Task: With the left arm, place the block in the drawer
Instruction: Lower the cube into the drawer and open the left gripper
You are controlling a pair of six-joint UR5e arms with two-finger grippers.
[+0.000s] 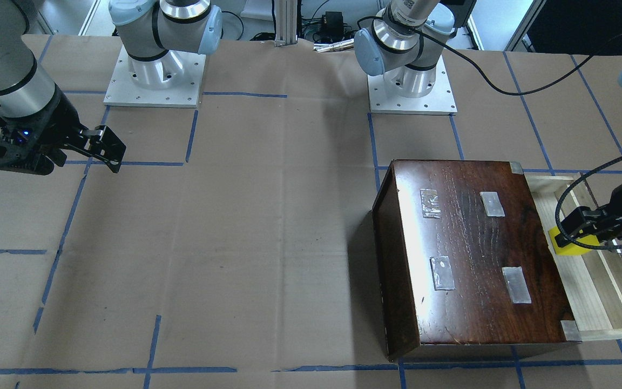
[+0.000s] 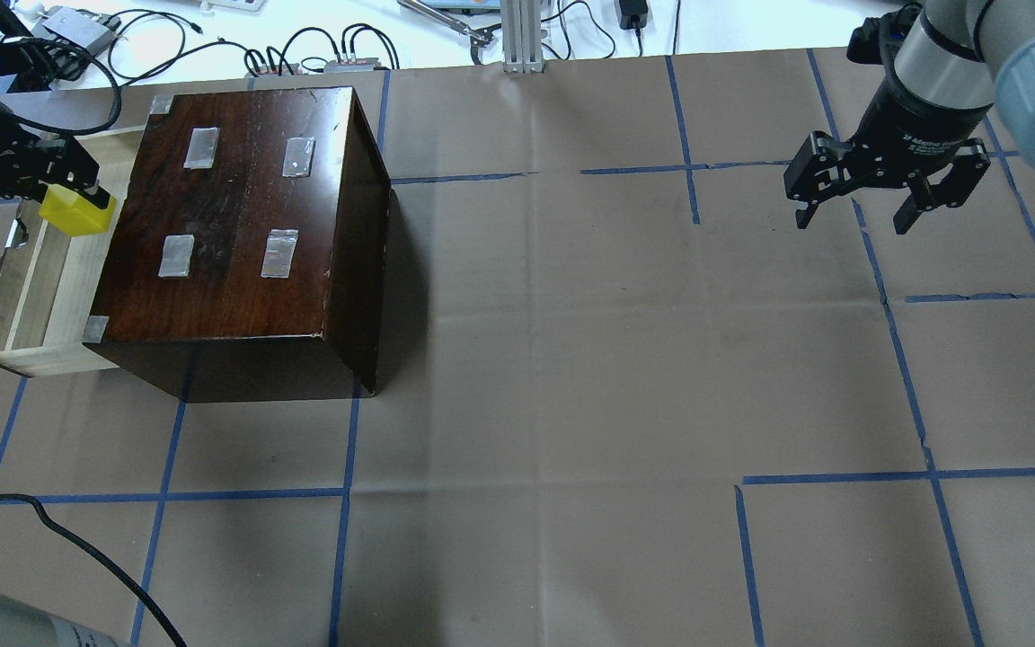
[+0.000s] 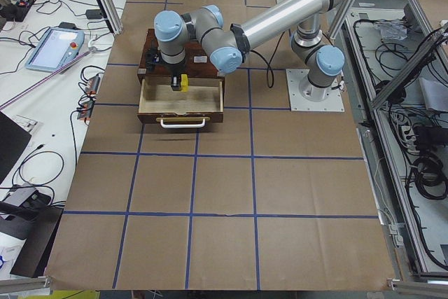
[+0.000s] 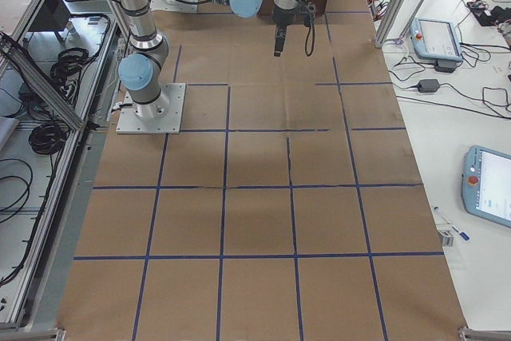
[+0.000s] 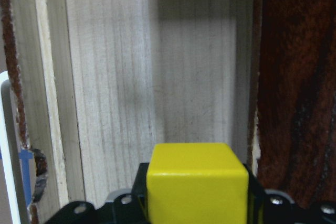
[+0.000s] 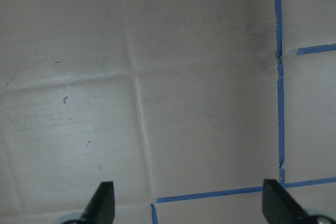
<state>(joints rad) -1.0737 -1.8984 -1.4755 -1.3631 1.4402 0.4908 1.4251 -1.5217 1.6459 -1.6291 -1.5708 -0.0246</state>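
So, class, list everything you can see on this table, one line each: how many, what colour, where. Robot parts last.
block: one, bright yellow, held over the open drawer, close to the box.
drawer: one, pale wood, pulled out of the box's side.
handle: one, white, on the drawer's front board.
box: one, dark glossy brown, on the table's left half in the overhead view.
tape patches: six, pale grey, on the box's top.
table: one, brown paper cover with blue tape lines.
left gripper: one, black, shut on the block.
right gripper: one, black, open, above bare table far from the box.
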